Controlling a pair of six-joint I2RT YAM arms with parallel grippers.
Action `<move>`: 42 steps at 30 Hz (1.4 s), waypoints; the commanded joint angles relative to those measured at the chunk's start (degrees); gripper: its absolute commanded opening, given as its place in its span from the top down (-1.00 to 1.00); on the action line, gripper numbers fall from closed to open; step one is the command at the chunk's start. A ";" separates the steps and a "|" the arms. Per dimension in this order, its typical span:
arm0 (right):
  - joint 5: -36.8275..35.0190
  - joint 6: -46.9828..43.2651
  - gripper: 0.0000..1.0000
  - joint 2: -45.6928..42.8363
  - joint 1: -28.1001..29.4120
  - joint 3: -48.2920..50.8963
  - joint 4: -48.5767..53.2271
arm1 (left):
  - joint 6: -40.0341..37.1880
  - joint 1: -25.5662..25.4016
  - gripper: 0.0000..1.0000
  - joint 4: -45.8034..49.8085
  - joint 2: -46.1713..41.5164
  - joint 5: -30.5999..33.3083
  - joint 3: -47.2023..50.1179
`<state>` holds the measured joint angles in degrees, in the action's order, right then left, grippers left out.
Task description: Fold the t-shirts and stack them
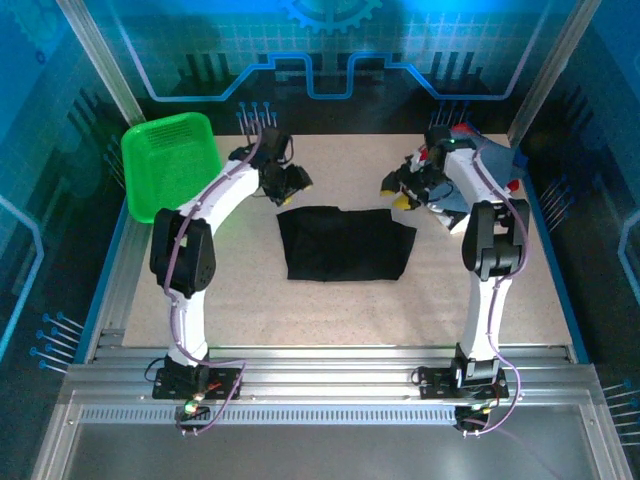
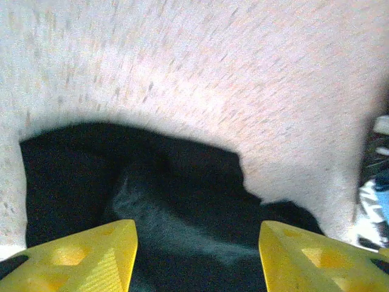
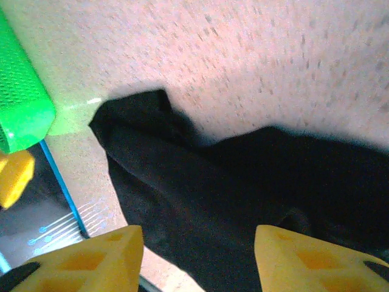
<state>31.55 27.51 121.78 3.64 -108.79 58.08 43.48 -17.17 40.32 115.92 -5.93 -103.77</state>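
A black t-shirt (image 1: 345,243) lies folded into a rough rectangle at the middle of the table. My left gripper (image 1: 291,183) hovers just behind its back left corner, and my right gripper (image 1: 398,190) just behind its back right corner. In the left wrist view the left gripper (image 2: 197,261) is open, its yellow fingers (image 2: 97,258) wide apart above the black t-shirt (image 2: 152,176), nothing between them. The right gripper (image 3: 197,261) is likewise open over the black t-shirt (image 3: 243,182). A slate-blue t-shirt (image 1: 497,158) tops a pile at the back right, behind the right arm.
A green mesh basket (image 1: 168,160) stands tilted at the back left corner; its rim (image 3: 21,103) shows in the right wrist view. Bare speckled tabletop (image 1: 330,320) stretches in front of the black t-shirt. Metal rails (image 1: 330,385) run along the near edge.
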 commanded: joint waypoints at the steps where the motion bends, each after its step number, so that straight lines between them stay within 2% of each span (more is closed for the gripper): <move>1: -5.15 -5.44 -0.16 -6.38 -0.99 -1.43 6.62 | -2.93 0.82 -0.32 5.83 -6.79 4.93 -1.93; 4: -11.39 -9.09 -0.50 -15.08 -1.70 7.55 5.85 | -4.04 0.82 -0.49 6.58 -14.25 7.32 4.25; 5: -11.50 -9.90 -0.59 -18.39 -2.07 11.16 4.33 | -3.96 0.82 -0.52 5.21 -17.03 6.77 7.58; 7: -10.24 -10.98 -0.90 -24.14 -2.53 19.59 -0.75 | -3.61 0.74 -0.64 0.64 -23.62 3.66 16.32; 9: -8.37 -11.81 -0.94 -26.52 -2.54 25.97 -4.45 | -2.40 0.65 -0.74 -4.60 -30.39 0.43 25.28; 10: -7.44 -11.86 -0.95 -26.60 -2.49 28.50 -5.99 | -2.04 0.56 -0.95 -7.54 -33.51 -1.31 29.80; 15: -8.18 -10.60 -1.00 -22.96 -0.31 36.41 -14.38 | -1.15 0.21 -0.98 -12.11 -46.89 -1.70 45.49; 19: -9.63 -9.34 -1.00 -17.52 2.56 36.55 -18.39 | -1.28 0.22 -0.98 -11.75 -51.03 -1.05 51.92; 26: -9.99 -6.51 -1.00 -10.31 7.76 34.12 -22.30 | -0.66 0.21 -0.98 -19.77 -45.58 -3.46 55.73; 30: -11.66 -4.76 -1.00 -6.54 9.89 31.65 -20.26 | -0.50 0.12 -0.98 -24.85 -37.52 -5.28 54.25; 36: -15.62 -4.05 -1.00 -7.89 10.63 30.25 -17.49 | -1.82 -1.10 -0.98 -25.09 -24.86 -5.77 48.18; 42: -21.00 -5.33 -0.95 -4.27 13.60 25.02 -11.85 | -0.81 -1.80 -0.96 -28.89 -18.25 -6.54 47.25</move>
<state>14.20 22.50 114.63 15.31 -81.45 42.39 42.06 -18.31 14.06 95.90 -10.66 -54.94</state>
